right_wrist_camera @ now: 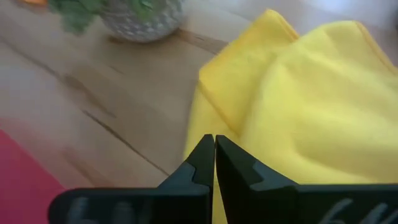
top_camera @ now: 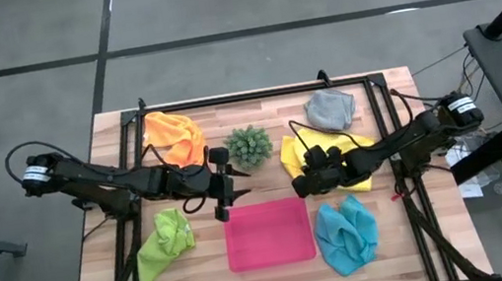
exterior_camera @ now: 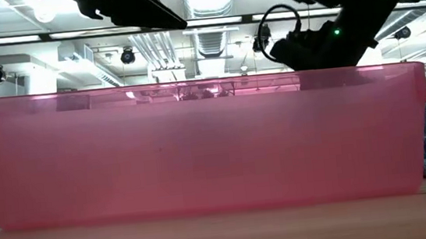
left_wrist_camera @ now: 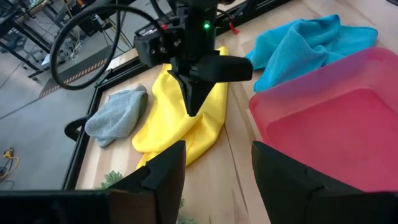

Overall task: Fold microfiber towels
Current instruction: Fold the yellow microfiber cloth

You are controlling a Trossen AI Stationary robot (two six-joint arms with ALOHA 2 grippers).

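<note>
So the right gripper (top_camera: 300, 185) is sitting low over the near edge of the yellow towel (top_camera: 325, 152), to the right of the plant (top_camera: 249, 145), by the pink tray's far right corner. Looks to me like it's about to pick an edge of that cloth. If I were doing it, I'd open the fingers first, drop onto one single layer right at the corner, and pinch just that, since grabbing the bunched-up fold would drag the whole thing instead of laying it over.

Right now its jaws are pressed fully together and hold nothing; the tips hang just above the yellow hem, can't tell if they touch it. The left gripper (top_camera: 223, 198) waits by the tray's far left corner, fingers (left_wrist_camera: 163, 174) partly open, empty.

Other towels: orange (top_camera: 174, 135) and grey (top_camera: 330, 108) at the back, lime green (top_camera: 163, 243) front left, light blue (top_camera: 346, 234) right of the tray
</note>
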